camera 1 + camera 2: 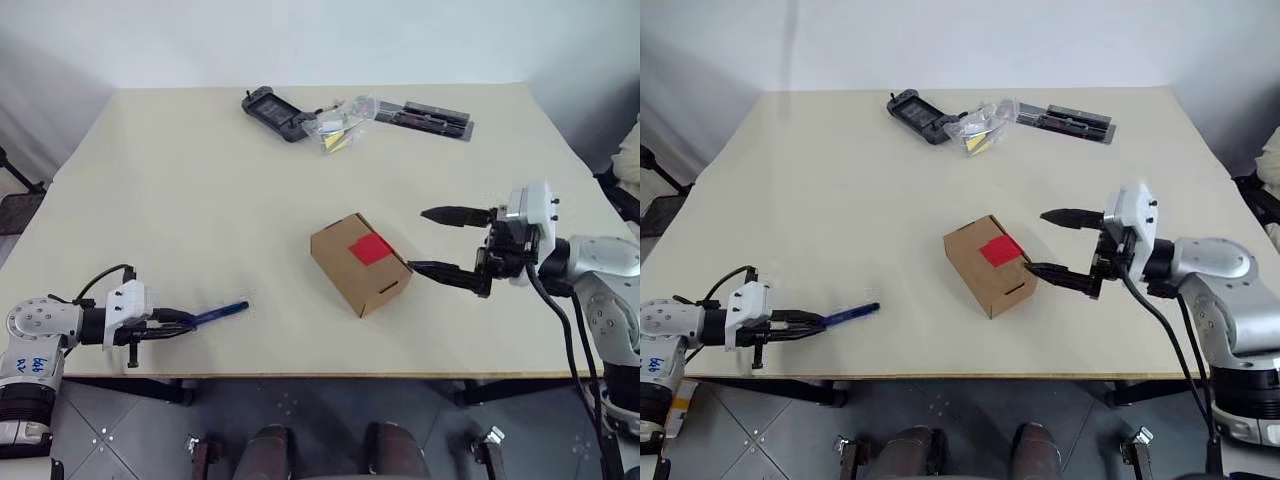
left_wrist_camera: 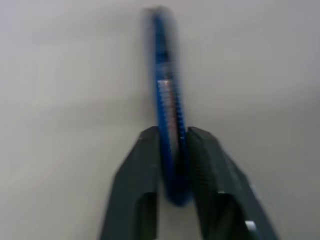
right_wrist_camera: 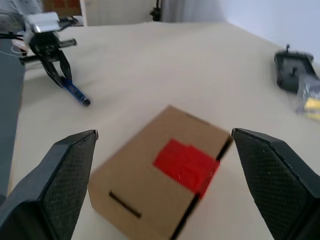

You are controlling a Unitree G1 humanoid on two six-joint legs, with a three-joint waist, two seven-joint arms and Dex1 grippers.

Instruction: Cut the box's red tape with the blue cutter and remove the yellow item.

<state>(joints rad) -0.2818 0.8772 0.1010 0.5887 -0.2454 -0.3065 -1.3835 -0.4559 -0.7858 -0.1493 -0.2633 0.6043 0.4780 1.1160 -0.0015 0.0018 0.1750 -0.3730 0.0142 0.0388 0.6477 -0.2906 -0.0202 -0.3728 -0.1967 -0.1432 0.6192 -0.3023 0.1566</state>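
While the blue cutter point(image 1: 221, 313) lies near the table's point(image 1: 200, 200) front edge at 7 o'clock, it is pinched at one end by the left gripper point(image 1: 178, 322), fingers narrow. The box point(image 1: 358, 262) with red tape point(image 1: 370, 248) is seen at centre; the right gripper point(image 1: 437, 241), spread wide and empty, is seen at its 3 o'clock. A black device point(image 1: 274, 111), clear bag point(image 1: 340, 125) and black strip point(image 1: 432, 119) are noted at 12 o'clock.

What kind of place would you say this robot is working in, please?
Probably a lab or test room set up for robot trials, not a home: a plain beige table against a bare white wall, with only a few props laid out, a taped cardboard box, a blue cutter and a black handheld device.
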